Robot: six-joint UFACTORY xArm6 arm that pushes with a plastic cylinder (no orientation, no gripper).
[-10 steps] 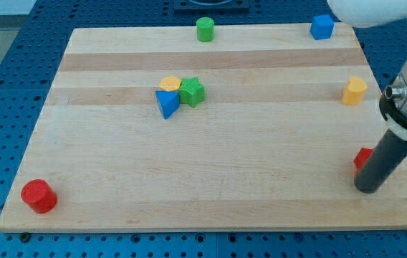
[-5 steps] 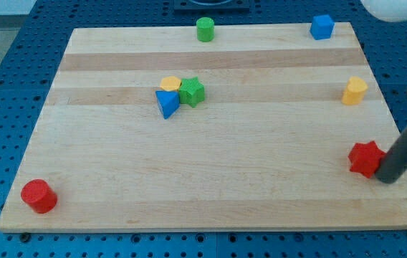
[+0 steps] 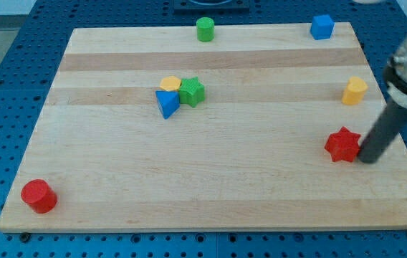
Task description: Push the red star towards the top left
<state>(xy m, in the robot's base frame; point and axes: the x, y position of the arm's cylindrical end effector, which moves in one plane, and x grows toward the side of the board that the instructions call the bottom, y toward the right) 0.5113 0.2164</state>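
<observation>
The red star (image 3: pixel 342 145) lies on the wooden board (image 3: pixel 211 179) near its right edge, below the yellow block. My tip (image 3: pixel 368 159) is at the star's right side, touching or nearly touching it. The dark rod rises from there toward the view's upper right.
A yellow block (image 3: pixel 355 91) sits above the star. A blue cube (image 3: pixel 322 26) and a green cylinder (image 3: pixel 205 29) are at the top edge. A yellow block (image 3: pixel 170 84), green star (image 3: pixel 192 92) and blue triangle (image 3: pixel 165 104) cluster left of centre. A red cylinder (image 3: pixel 39 196) is at the bottom left.
My tip has swung round to the star's right side and moved up and left. The red star has slid up and left, from the right edge toward the board's inside.
</observation>
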